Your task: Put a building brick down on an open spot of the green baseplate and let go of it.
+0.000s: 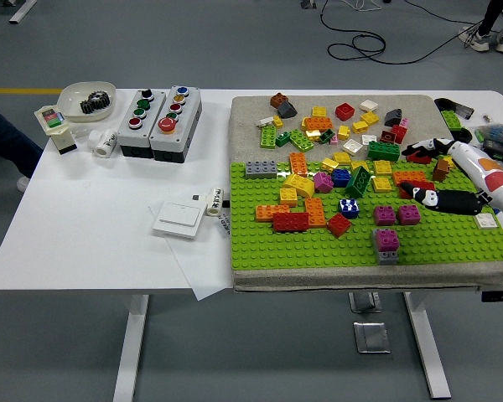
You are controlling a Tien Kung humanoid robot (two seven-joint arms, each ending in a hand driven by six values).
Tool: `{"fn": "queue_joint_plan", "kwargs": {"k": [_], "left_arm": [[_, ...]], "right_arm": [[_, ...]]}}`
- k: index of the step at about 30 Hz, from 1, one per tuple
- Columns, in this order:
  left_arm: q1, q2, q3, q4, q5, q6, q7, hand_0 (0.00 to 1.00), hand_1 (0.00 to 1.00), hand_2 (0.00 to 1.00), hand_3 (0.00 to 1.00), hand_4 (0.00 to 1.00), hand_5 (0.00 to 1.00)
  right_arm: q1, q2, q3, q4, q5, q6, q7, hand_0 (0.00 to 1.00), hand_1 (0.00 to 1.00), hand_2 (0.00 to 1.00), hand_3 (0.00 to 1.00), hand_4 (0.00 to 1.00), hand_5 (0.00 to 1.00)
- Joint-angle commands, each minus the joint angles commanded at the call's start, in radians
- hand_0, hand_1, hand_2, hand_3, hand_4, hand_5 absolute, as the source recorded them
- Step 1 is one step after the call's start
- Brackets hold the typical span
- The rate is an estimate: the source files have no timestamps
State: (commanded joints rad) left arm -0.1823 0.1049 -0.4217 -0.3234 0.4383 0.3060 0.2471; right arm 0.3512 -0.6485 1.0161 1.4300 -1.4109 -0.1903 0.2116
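Purple brick point(386, 242) sits on green baseplate point(318, 243), right hand point(440, 172) apart.

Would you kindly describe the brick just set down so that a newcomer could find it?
Start at the green baseplate and follow its near edge rightward. The purple brick sits there on a grey one, alone, nearer than every other brick.

Bright even overhead light, soft faint shadows, sharp focus, slight glare on white table point(92, 226)
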Motion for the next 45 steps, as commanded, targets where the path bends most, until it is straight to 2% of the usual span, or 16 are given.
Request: {"fn": "queue_joint_plan", "kwargs": {"k": [2, 3, 8, 9, 14, 15, 20, 21, 26, 27, 31, 45], "left_arm": [[0.000, 0.000, 0.002, 0.000, -0.004, 0.001, -0.001, 0.611, 0.679, 0.640, 0.545, 0.554, 0.591], [0.000, 0.000, 0.003, 0.000, -0.007, 0.001, -0.002, 0.613, 0.680, 0.640, 0.545, 0.554, 0.591], [0.000, -0.001, 0.004, 0.001, -0.010, 0.001, -0.004, 0.613, 0.680, 0.640, 0.545, 0.554, 0.591], [0.001, -0.001, 0.004, 0.001, -0.011, 0.001, -0.004, 0.614, 0.680, 0.640, 0.544, 0.555, 0.591], [0.003, -0.001, 0.003, 0.003, -0.008, 0.001, -0.004, 0.614, 0.680, 0.640, 0.544, 0.555, 0.591], [0.003, -0.002, 0.003, 0.003, -0.010, 0.001, -0.004, 0.616, 0.680, 0.640, 0.544, 0.555, 0.591], [0.008, -0.004, 0.002, 0.005, -0.012, 0.003, -0.005, 0.616, 0.680, 0.640, 0.544, 0.555, 0.591], [0.008, -0.005, 0.002, 0.005, -0.013, 0.003, -0.005, 0.615, 0.679, 0.640, 0.544, 0.555, 0.590], [0.014, -0.007, 0.006, 0.007, -0.026, 0.005, -0.009, 0.615, 0.679, 0.640, 0.544, 0.555, 0.590], [0.015, -0.007, 0.007, 0.007, -0.027, 0.005, -0.010, 0.615, 0.679, 0.641, 0.544, 0.555, 0.590], [0.018, -0.008, 0.010, 0.008, -0.033, 0.005, -0.012, 0.615, 0.679, 0.641, 0.544, 0.555, 0.590], [0.024, -0.009, 0.006, 0.009, -0.029, 0.005, -0.009, 0.617, 0.679, 0.642, 0.545, 0.557, 0.594]], "right_arm": [[0.003, 0.008, 0.014, -0.010, 0.085, -0.002, -0.008, 0.791, 0.767, 0.827, 0.833, 0.858, 0.495], [0.005, 0.014, 0.028, -0.019, 0.136, 0.002, -0.013, 0.831, 0.802, 0.852, 0.871, 0.955, 0.667], [0.006, 0.025, 0.071, -0.047, 0.338, 0.017, -0.008, 0.831, 0.802, 0.852, 0.871, 0.955, 0.667], [0.006, 0.027, 0.076, -0.053, 0.377, 0.023, -0.005, 0.873, 0.813, 0.861, 0.876, 0.998, 0.804], [0.008, 0.036, 0.097, -0.088, 0.585, 0.058, 0.001, 0.873, 0.813, 0.861, 0.876, 0.998, 0.804], [0.008, 0.038, 0.100, -0.096, 0.631, 0.065, 0.002, 0.901, 0.836, 0.867, 0.882, 0.998, 0.884], [0.015, 0.054, 0.112, -0.135, 0.839, 0.086, 0.011, 0.901, 0.836, 0.867, 0.882, 0.998, 0.884], [0.016, 0.056, 0.114, -0.140, 0.858, 0.089, 0.012, 0.954, 0.855, 0.875, 0.896, 0.998, 0.950], [0.019, 0.070, 0.127, -0.171, 0.893, 0.114, 0.009, 0.954, 0.855, 0.875, 0.896, 0.998, 0.950], [0.019, 0.071, 0.128, -0.172, 0.894, 0.115, 0.009, 0.998, 0.874, 0.894, 0.927, 0.998, 0.980], [0.022, 0.078, 0.128, -0.179, 0.885, 0.130, 0.001, 0.998, 0.874, 0.894, 0.927, 0.998, 0.980], [0.027, 0.080, 0.119, -0.184, 0.895, 0.129, -0.001, 0.998, 0.875, 0.893, 0.924, 0.998, 0.998]]}}
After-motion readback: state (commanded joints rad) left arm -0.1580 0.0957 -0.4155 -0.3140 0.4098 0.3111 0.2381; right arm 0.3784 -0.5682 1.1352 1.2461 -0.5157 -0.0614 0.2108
